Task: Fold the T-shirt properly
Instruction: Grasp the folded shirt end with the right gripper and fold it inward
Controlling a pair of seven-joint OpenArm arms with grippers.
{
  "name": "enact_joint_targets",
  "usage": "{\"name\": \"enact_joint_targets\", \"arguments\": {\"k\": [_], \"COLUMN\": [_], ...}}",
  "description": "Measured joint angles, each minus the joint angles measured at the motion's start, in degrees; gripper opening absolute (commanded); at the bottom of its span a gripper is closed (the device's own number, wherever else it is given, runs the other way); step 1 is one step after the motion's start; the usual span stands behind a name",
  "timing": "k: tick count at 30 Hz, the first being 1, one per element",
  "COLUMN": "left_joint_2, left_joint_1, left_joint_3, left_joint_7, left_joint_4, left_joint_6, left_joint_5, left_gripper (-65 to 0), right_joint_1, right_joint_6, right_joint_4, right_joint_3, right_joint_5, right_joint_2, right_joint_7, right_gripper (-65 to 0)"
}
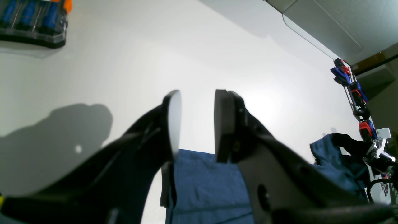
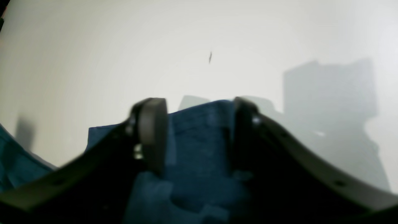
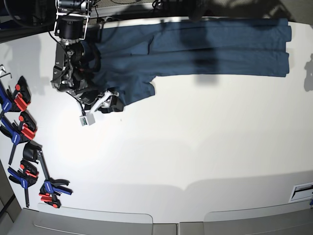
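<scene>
Cloth lies along the tabletop's (image 3: 195, 147) far edge — the T-shirt (image 3: 205, 46), half-folded. The right gripper (image 2: 199, 130) straddles a sleeve edge, jaws apart; the left gripper (image 1: 197, 124) holds nothing. Closing on one layer could drag the fold askew.

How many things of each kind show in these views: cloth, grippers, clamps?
T-shirt: 1
Grippers: 2, the left gripper and the right gripper
Clamps: at least 4; they overlap at the table's edge, so an exact count is unclear
Total: at least 7
</scene>
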Motion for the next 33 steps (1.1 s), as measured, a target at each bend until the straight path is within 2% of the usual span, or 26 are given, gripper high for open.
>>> {"name": "enact_joint_targets", "arguments": {"k": [5,7,10,12,17,23,26,29,31,33], "left_joint_2": [0.0,0.0,0.0,0.0,0.0,0.0,0.0,0.0,0.0,0.1], "left_joint_1": [0.0,0.0,0.0,0.0,0.0,0.0,0.0,0.0,0.0,0.0], "left_joint_3": [0.0,0.0,0.0,0.0,0.0,0.0,0.0,0.0,0.0,0.0], "left_joint_7": [0.0,0.0,0.0,0.0,0.0,0.0,0.0,0.0,0.0,0.0], "left_joint_4": [0.0,0.0,0.0,0.0,0.0,0.0,0.0,0.0,0.0,0.0], "left_joint_6": [0.0,0.0,0.0,0.0,0.0,0.0,0.0,0.0,0.0,0.0], "left_joint_5": [0.0,0.0,0.0,0.8,1.7,1.7,1.7,1.7,1.7,1.7], "left_gripper": [-48.6,-48.6,-48.6,-48.6,-48.6,-48.6,-48.6,-48.6,-48.6,-48.6], "right_joint_1": [-0.2,-0.1,1.0,1.5,1.9,1.7,1.0,-1.5,-4.1,-7.7], "right_joint_6": [0.0,0.0,-0.1,0.0,1.3,1.5,1.5,1.5,2.8,3.8], "right_joint_4": [-0.1,-0.1,0.3,1.0,6.1,11.5,13.9,16.1,17.6,19.5], "right_joint_3": [0.0,0.0,0.0,-0.2,-0.2,-0.2,-0.2,-0.2,-0.3,-0.3], "right_joint_5": [-0.2,2.1,8.2,11.1,16.8,17.5,18.5,23.8,27.8,32.0], "right_joint_2": [0.0,0.0,0.0,-0.1,-0.2,-0.2,0.0,0.0,0.0,0.0], "right_joint_7": [-0.9,-3.1,-12.8,-16.7,-20.0,-28.5,-31.1,-32.4,-34.9,-34.9], "right_gripper": [-65.0,-65.0,-65.0,-65.0,-65.0,-65.0,-65.0,-65.0,-65.0,-65.0]}}
